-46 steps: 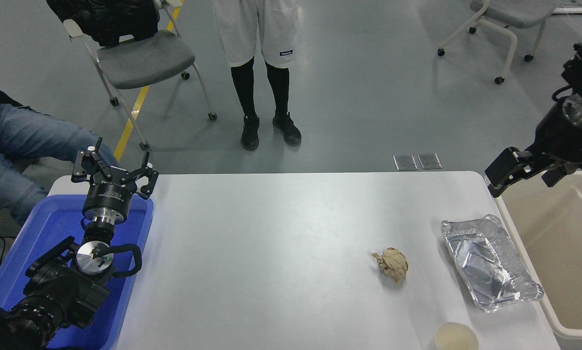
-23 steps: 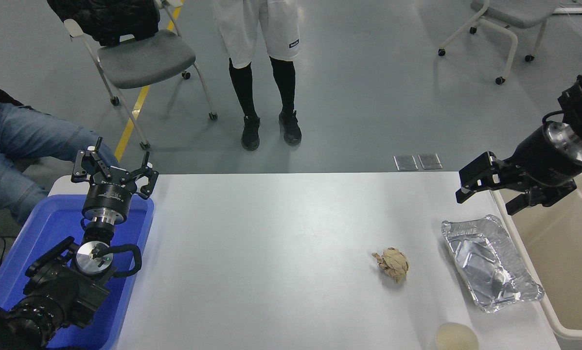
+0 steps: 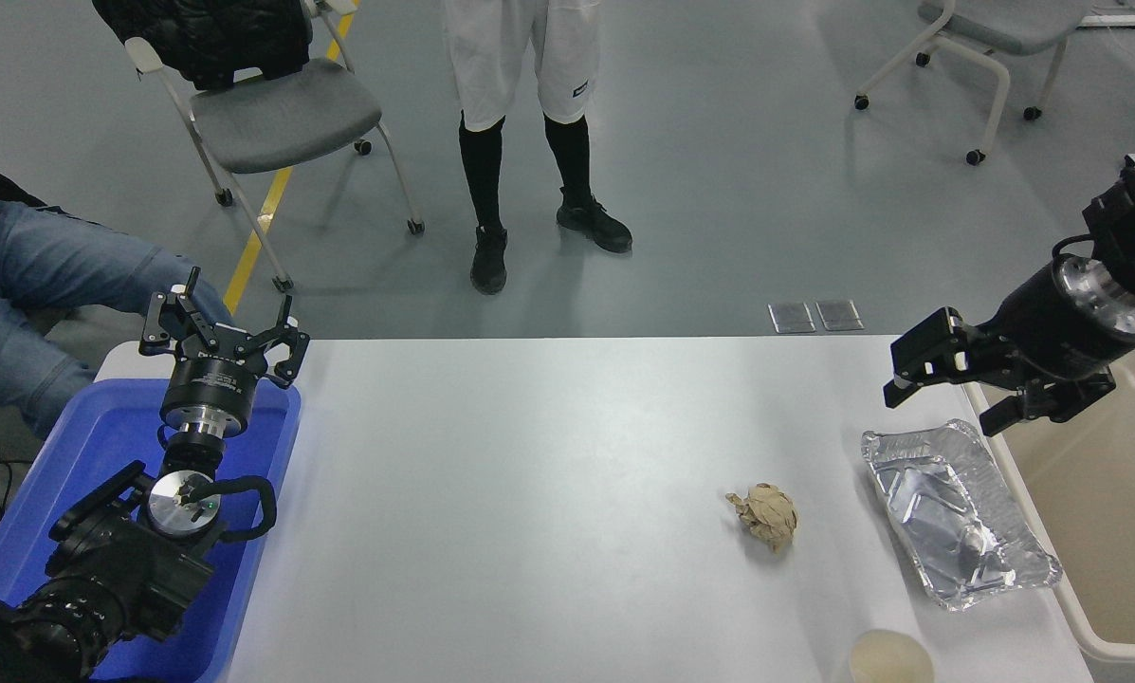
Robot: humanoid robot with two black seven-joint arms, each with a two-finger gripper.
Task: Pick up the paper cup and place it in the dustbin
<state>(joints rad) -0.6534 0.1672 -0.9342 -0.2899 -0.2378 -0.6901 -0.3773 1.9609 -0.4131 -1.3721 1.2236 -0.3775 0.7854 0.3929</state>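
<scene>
Swinging in from over the dustbin (image 3: 1112,493), the right gripper (image 3: 956,394) (fingers spread, empty) now hangs above the table's (image 3: 529,493) far right corner; the paper cup (image 3: 887,657) sits upright at the near edge, well apart

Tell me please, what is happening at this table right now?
The robot's right tool hangs open and empty above the far right corner of the white table, next to the large beige plastic dustbin. The small cream paper cup stands untouched at the near edge, close to a crinkled silver foil tray and a crumpled brown paper ball. The left tool is parked over a blue plastic tray.
</scene>
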